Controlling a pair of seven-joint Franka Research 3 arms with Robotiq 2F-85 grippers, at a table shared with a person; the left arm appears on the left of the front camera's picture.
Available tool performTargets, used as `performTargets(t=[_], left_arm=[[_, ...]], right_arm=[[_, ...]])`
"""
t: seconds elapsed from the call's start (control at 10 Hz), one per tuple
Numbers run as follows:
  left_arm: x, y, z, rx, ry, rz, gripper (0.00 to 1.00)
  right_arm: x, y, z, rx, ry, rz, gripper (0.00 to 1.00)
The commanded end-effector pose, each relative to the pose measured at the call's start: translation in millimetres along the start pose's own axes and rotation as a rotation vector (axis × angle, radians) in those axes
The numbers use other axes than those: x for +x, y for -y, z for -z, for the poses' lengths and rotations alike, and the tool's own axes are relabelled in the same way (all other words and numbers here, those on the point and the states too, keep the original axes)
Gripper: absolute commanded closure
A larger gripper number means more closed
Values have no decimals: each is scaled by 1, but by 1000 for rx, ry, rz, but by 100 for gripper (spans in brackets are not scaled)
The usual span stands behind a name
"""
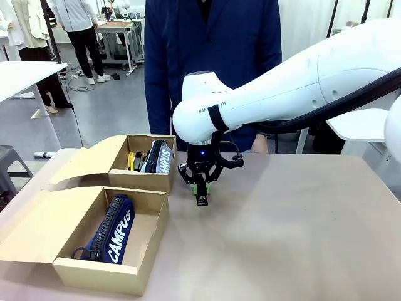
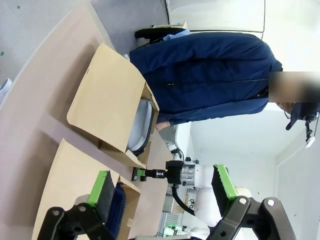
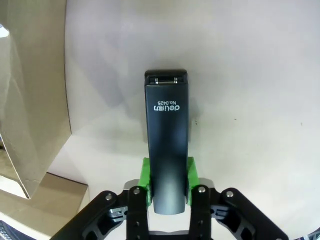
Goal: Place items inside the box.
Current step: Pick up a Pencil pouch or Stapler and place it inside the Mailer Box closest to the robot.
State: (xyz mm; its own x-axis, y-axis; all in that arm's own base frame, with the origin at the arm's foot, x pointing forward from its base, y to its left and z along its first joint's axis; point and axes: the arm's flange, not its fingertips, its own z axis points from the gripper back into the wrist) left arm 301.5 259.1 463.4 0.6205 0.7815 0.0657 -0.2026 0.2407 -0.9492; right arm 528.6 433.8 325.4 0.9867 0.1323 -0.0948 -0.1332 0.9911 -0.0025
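Right gripper (image 1: 200, 188) was clamped on the little black deli stapler (image 3: 167, 135), low over the table (image 1: 301, 238) beside the far box (image 1: 143, 180); left gripper (image 2: 162, 190) hung open; I'd lift it clear over the rim before letting go.

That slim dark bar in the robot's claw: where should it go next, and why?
Probably carry it left, up over the rim of the far open cardboard box: the right gripper grips the slim dark grey bar low beside that box's wall, outside it.

Black stapler (image 3: 167, 135) rear hidden within right hand (image 3: 168, 176) grip; far box (image 1: 141, 180) contents half-hidden.
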Motion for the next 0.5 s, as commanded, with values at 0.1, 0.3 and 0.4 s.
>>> performTargets(t=[0.1, 0.3, 0.4], left_arm=[[-1, 0, -1, -15, 0, -1, 0], [-1, 0, -1, -15, 0, -1, 0], [-1, 0, -1, -15, 0, -1, 0]], right_arm=[[-30, 17, -36, 21, 5, 19, 100], [-117, 49, -125, 31, -10, 84, 100], [-162, 67, -156, 38, -12, 166, 100]])
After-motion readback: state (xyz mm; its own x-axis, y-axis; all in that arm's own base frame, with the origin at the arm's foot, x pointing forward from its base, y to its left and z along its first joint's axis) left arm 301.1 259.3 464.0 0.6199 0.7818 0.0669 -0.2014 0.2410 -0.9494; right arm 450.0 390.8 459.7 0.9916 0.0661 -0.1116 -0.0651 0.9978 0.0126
